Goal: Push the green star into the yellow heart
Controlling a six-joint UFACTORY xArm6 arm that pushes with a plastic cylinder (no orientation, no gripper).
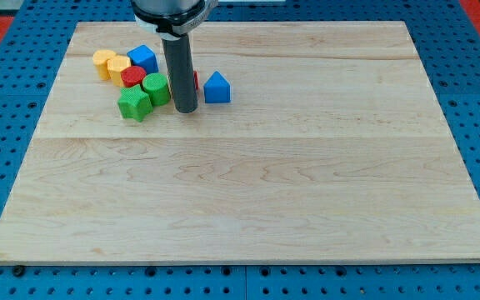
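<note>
**Blocks bunched at the board's top left**

Across the wooden board [248, 192], most of the surface lies open toward the view's bottom and right. Near the top-left edge the blocks cluster: a green star [134, 104] at the cluster's lower left, touching a green round block [156, 88]; above them a red block [133, 77], a blue block [143, 57], a yellow heart [118, 67] and another yellow block [103, 61]. A blue triangular block [217, 87] sits apart at right. I have no fingers, only my tip [185, 110], just right of the green round block.

Blocks by colour: two yellow [104, 62] [119, 68], two blue [143, 58] [216, 87], two green [134, 104] [156, 88], two red [133, 77] [195, 81].
</note>
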